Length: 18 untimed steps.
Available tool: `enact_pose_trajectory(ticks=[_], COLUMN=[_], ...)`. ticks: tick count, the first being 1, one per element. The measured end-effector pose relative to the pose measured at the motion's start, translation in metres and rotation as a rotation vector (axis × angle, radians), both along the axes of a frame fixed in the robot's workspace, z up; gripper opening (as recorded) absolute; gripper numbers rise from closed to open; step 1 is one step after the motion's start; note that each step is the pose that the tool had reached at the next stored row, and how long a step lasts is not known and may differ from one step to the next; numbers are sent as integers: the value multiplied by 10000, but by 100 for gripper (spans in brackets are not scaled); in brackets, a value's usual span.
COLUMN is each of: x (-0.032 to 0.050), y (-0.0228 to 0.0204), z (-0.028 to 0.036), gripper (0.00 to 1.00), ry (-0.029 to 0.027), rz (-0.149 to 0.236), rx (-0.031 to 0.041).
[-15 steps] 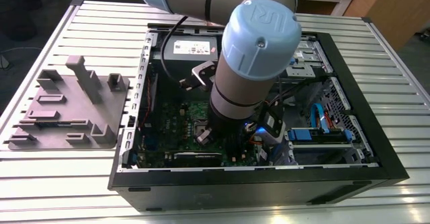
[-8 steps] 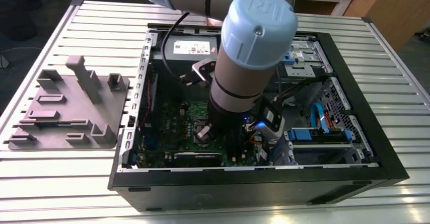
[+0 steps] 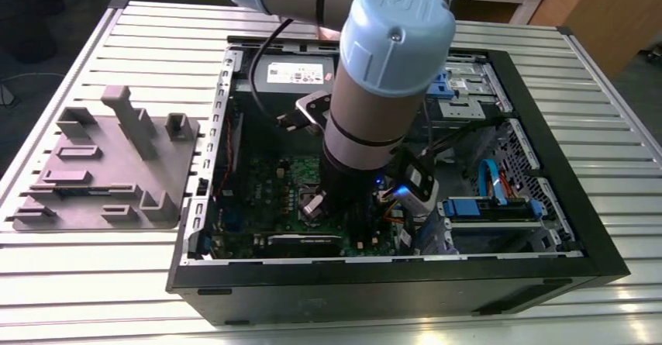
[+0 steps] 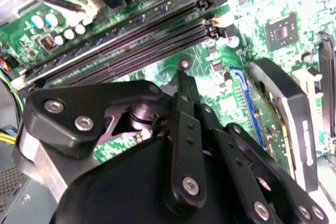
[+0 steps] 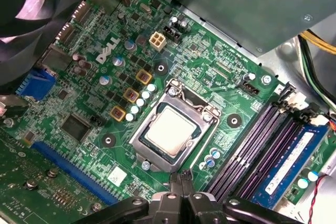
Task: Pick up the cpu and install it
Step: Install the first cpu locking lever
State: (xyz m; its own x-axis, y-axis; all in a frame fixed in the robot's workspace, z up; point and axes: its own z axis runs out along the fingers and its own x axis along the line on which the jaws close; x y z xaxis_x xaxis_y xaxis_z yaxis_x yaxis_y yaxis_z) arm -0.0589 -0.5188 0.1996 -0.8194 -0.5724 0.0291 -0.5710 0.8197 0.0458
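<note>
An open computer case (image 3: pixel 579 229) is lying on its side on a slatted metal surface (image 3: pixel 155 27), taking up the middle and reaching toward the edge at the exterior view's right. A grey tray (image 3: pixel 62 198) with moulded blocks is sitting beside the case, along the surface's edge at the exterior view's left. The robot arm (image 3: pixel 373 105) is reaching down into the case, over the green board (image 5: pixel 210 66). In the first wrist view the cpu (image 5: pixel 170 129) is lying flat inside the silvery socket frame (image 5: pixel 140 145) near the middle of the board, its pale metal top facing up, and nothing is touching it. The claw (image 5: pixel 181 176) is hanging just beside one edge of that frame, and its two black fingers (image 5: pixel 176 184) are pressing together with nothing between them (clenched, and empty); whether the tip is touching the board I cannot tell. In the second wrist view the claw (image 4: pixel 182 74) is showing from behind, its thin tip pointing at the board just short of the long dark memory slots (image 4: pixel 136 40). In the first wrist view those slots are running alongside the socket, and a blue memory module (image 5: pixel 289 161) is standing beyond them, toward the board's edge. A big grey metal box (image 5: pixel 252 9) is sitting past another edge of the board, inside the case.
</note>
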Motion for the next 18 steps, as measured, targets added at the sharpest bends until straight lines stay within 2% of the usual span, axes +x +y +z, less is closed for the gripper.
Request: enact_pose_trajectory(ticks=[6, 10, 16, 18], x=[1, 1, -1, -7], y=[65, 70, 176, 183], z=[-2, -3, -3, -5], gripper=[10, 10, 10, 10], ry=[-1, -2, -1, -4], rz=[-191, -694, -782, -810], rx=[4, 2, -23, -22])
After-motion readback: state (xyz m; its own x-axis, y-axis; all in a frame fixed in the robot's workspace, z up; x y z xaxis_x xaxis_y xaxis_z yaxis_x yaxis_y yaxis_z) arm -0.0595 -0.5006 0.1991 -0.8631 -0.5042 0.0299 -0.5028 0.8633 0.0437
